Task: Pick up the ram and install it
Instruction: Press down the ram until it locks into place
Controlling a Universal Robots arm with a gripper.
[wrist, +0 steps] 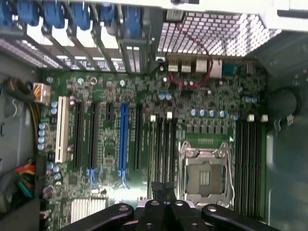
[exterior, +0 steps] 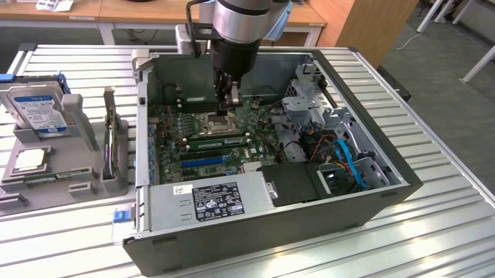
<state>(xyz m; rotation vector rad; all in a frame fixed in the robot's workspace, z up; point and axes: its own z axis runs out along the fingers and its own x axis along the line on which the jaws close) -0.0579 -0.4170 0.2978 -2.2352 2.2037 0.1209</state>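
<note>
Gripper (wrist: 164, 206) jaws are drawn together, narrow, above the motherboard (wrist: 144, 144) beside the processor socket (wrist: 204, 175); no object can be confirmed between them. What appears to be the ram (exterior: 53, 176) lies flat in the grey tray (exterior: 81, 159), outside the case: a thin green stick. Judged light, stiff and fragile. Grip the long edges; avoid the chips and contacts.
</note>
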